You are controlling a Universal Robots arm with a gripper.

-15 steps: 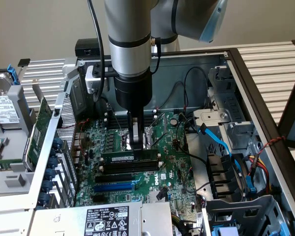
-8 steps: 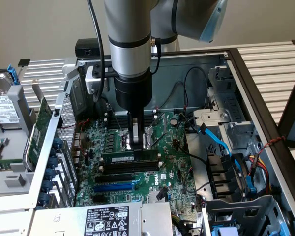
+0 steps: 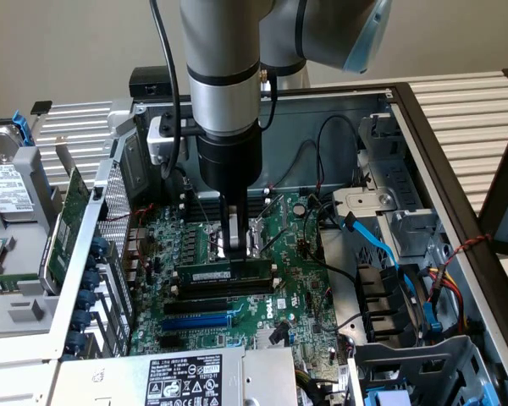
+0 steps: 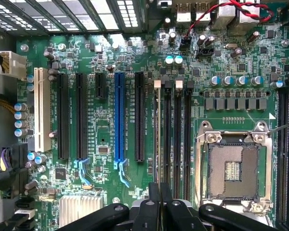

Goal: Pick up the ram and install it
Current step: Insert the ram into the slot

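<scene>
Exterior view: arm (image 3: 224, 76) reaches down into open computer case (image 3: 457, 169). Claw (image 3: 234, 259) nearly closed, pinching top edge of ram (image 3: 207, 277). Ram stands upright on motherboard (image 3: 296, 288), parallel to blue expansion slot (image 3: 199, 321), with one black expansion slot (image 3: 199, 304) between them.

Wrist view: claw (image 4: 160, 199) fingers (image 4: 154, 204) almost together over ram (image 4: 157, 134), seen edge-on, at memory slot nearest blue expansion slot (image 4: 119, 115). Cannot tell whether ram is fully seated. Three more memory slots (image 4: 177, 134) lie on ram's side away from blue slot, CPU socket (image 4: 232, 166) past them.
</scene>
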